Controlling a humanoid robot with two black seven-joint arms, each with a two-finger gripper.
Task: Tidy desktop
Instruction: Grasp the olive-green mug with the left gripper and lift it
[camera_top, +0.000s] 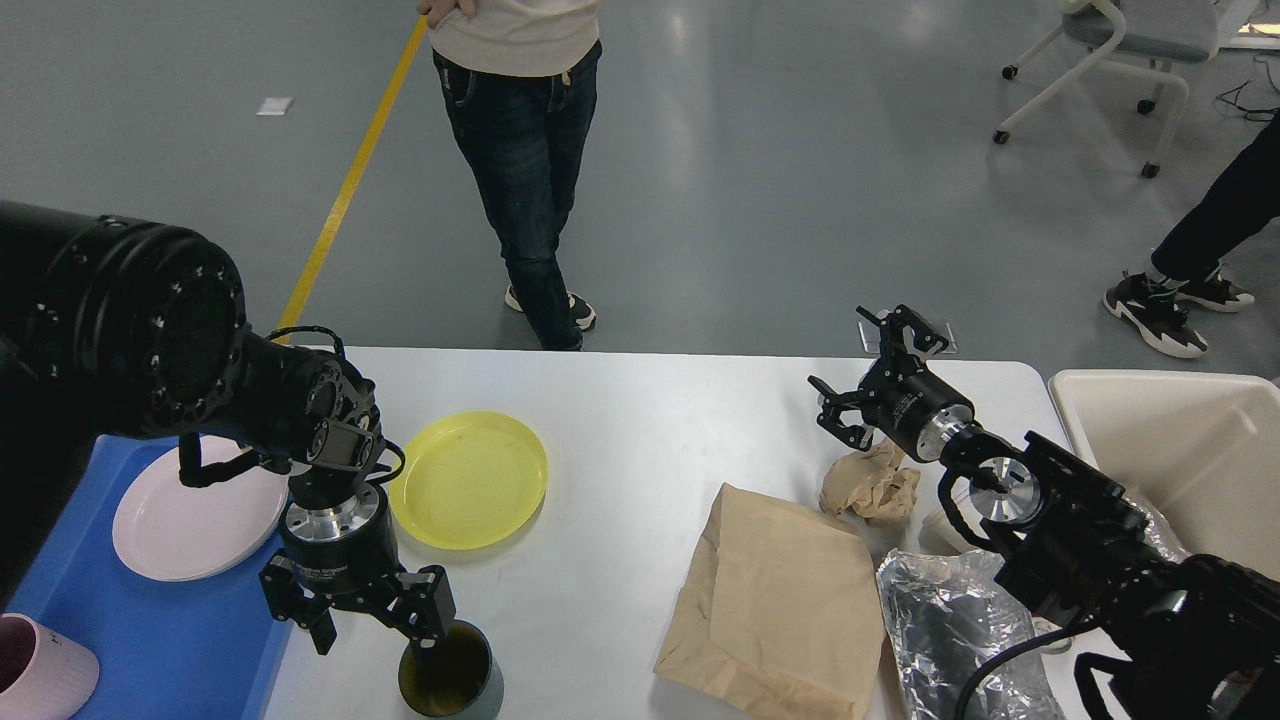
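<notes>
clearly the white bench (640, 440) is stiff and smooth, so the things lying on it are judged likely to slide when nudged. near its front edge a dark mug (452, 672) is seen, probably rigid, moderately heavy and breakable; whether liquid is held in it cannot be told. it is best taken across the rim or by the wall, since the handle is hidden. the left claw (372, 626) is held spread and released just above the mug's left rim, one finger over the rim, nothing gripped. behind it a yellow plate (468, 480) is laid flat, light and slippery-looking, best pinched at the raised edge. a white plate (190, 510) and a pink cup (40, 680) are already set in the blue tray (170, 640) at the left.

on the right a flat brown paper bag (775, 600), a crumpled paper ball (872, 487) and a silver foil bag (945, 620) are spread; all are judged light, soft and crushable, to be gathered by a fold. the right claw (868, 378) is held open above the ball, empty. a cream bin (1180, 450) is stood at the right end.

small lettering is seen on the left claw's body, but it cannot be read; no other labels are made out.
</notes>
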